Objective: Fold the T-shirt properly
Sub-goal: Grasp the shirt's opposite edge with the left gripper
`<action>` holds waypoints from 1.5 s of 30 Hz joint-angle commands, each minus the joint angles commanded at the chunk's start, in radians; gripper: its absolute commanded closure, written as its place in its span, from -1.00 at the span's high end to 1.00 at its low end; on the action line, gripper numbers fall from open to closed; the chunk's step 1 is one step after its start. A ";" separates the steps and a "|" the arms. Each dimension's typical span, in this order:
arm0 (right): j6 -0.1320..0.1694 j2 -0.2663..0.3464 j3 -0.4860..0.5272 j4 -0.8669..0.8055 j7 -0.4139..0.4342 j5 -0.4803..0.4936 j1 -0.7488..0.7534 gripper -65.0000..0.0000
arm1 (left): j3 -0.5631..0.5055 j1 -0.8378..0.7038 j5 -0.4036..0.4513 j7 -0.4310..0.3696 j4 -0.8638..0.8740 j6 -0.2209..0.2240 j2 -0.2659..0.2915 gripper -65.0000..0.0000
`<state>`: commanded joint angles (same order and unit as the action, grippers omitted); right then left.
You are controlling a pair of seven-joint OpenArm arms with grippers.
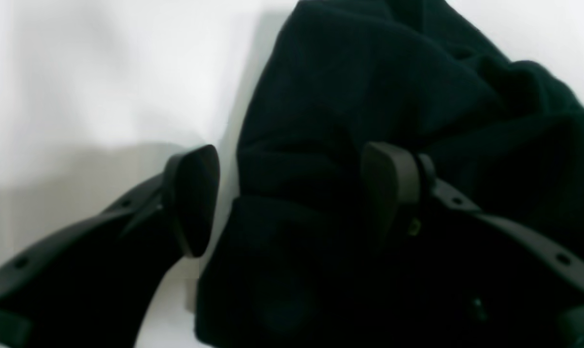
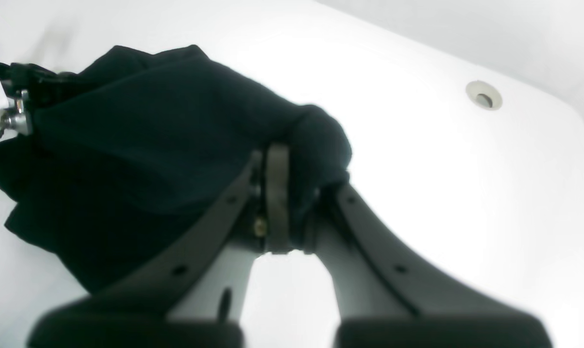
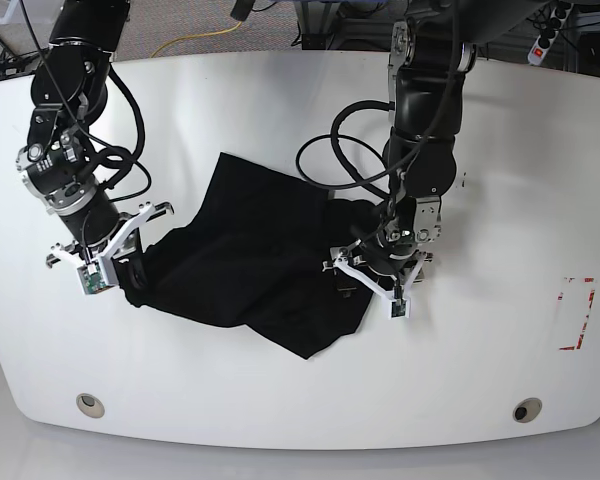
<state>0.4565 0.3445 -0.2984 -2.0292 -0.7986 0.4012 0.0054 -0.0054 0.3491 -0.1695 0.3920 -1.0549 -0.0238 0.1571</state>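
Note:
The black T-shirt [image 3: 250, 245] lies crumpled on the white table [image 3: 280, 100], between the two arms; its chest graphic and white text are hidden. My right gripper [image 3: 130, 265], at the left of the base view, is shut on a bunched edge of the T-shirt [image 2: 176, 125]; in its wrist view the gripper [image 2: 296, 203] pinches a fold of cloth. My left gripper [image 3: 365, 282] is open at the shirt's right edge. In its wrist view the gripper [image 1: 292, 193] has one finger [image 1: 195, 198] over bare table and the other finger [image 1: 393, 188] over the T-shirt [image 1: 359, 87].
The table has a round hole near the front left [image 3: 90, 404], which also shows in the right wrist view [image 2: 484, 99], and another hole at the front right [image 3: 525, 410]. Red tape marks [image 3: 580, 312] sit at the right. Black cables [image 3: 330, 160] hang from the left arm.

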 joint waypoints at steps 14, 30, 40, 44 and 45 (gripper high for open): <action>-0.006 0.000 -0.003 0.003 0.000 0.000 -0.002 -1.00 | -0.002 -0.133 -0.002 0.115 -0.186 -0.005 -0.084 -0.91; -0.002 -0.066 -0.034 0.005 0.000 0.008 0.003 -1.00 | 0.049 -0.657 -0.003 0.295 -0.884 -0.008 -0.330 -0.91; -0.002 -0.101 -0.029 0.005 -0.002 0.009 0.018 -1.00 | 0.262 -0.787 -0.005 0.293 -0.953 -0.178 -0.271 -0.16; -0.002 -0.104 -0.029 0.005 -0.002 0.009 0.023 -1.00 | 0.311 -0.746 -0.003 0.296 -0.951 -0.239 -0.228 0.23; -0.002 -0.104 -0.029 0.005 -0.002 0.009 0.023 -1.00 | 0.315 -0.732 -0.002 0.296 -0.950 -0.242 -0.228 0.24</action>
<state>0.4549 0.2401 -0.3276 -2.0246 -0.8002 0.4104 0.0284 0.3092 -0.3828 -0.1711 0.6882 -2.0046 -0.2662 -0.0713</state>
